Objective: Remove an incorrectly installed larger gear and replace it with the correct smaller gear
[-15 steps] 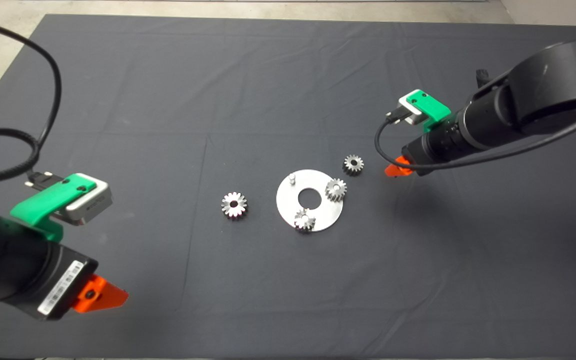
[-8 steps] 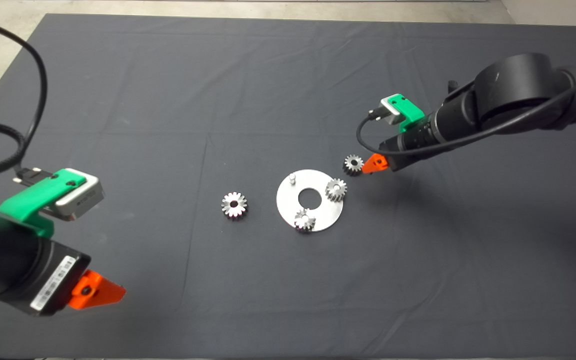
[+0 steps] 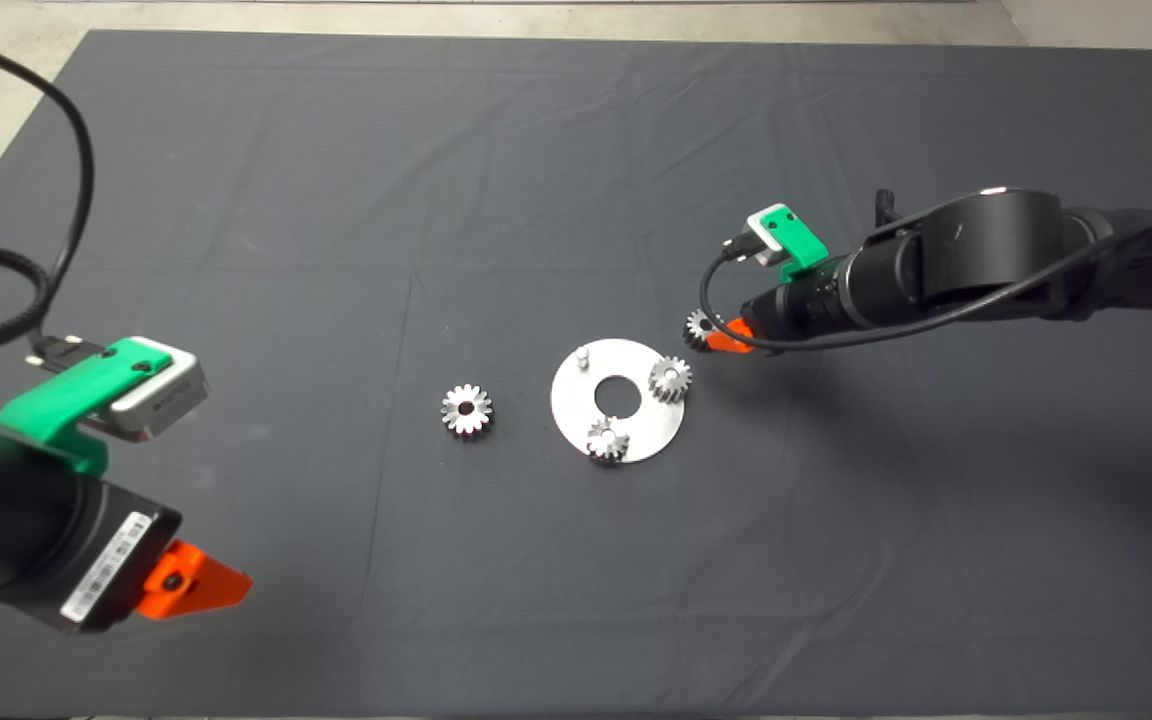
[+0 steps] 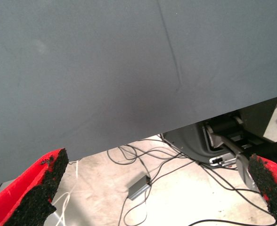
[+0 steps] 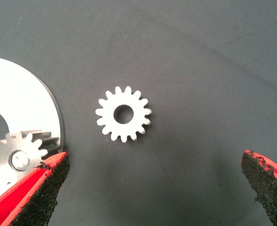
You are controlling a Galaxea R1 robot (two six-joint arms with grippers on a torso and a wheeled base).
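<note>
On the left side of the mat [image 3: 236, 200] the left gripper [image 3: 198, 585] waits at the near edge, fingers spread wide, holding nothing. Next comes the larger gear [image 3: 466, 410], lying flat by itself on the cloth, well apart from everything. Then the round metal plate [image 3: 576, 420] has two small gears on pegs and one bare peg [image 3: 583, 354]. Just past the plate's far edge lies the smaller gear [image 5: 123, 114], flat on the mat. The right gripper [image 5: 152, 193] hangs over it, wide open, with the gear between its fingers and touching neither. It should come straight down, I think, and squeeze across the teeth evenly. How high it hangs is hard to tell.
</note>
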